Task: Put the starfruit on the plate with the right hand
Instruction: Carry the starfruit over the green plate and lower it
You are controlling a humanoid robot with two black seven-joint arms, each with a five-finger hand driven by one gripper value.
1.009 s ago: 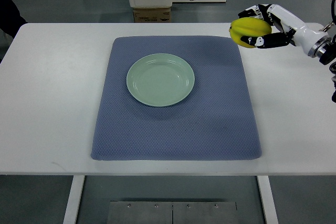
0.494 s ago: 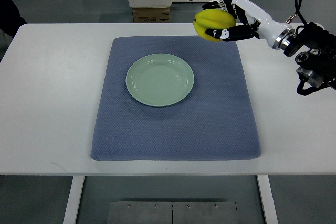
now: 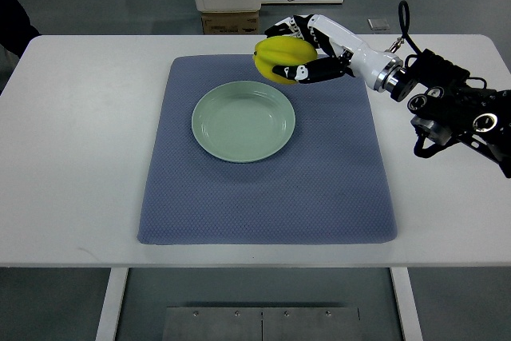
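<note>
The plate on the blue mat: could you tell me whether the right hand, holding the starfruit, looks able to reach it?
Probably yes. The right hand holds the starfruit just beyond the plate's far right rim, and the plate is empty with nothing between them.

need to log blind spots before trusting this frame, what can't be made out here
- Top view: the near side of the starfruit is covered by the right hand wrapped around it.
- Top view: how high the starfruit hangs above the blue mat and green plate; the steep downward look gives no depth.
- Left hand: outside the picture.
</note>
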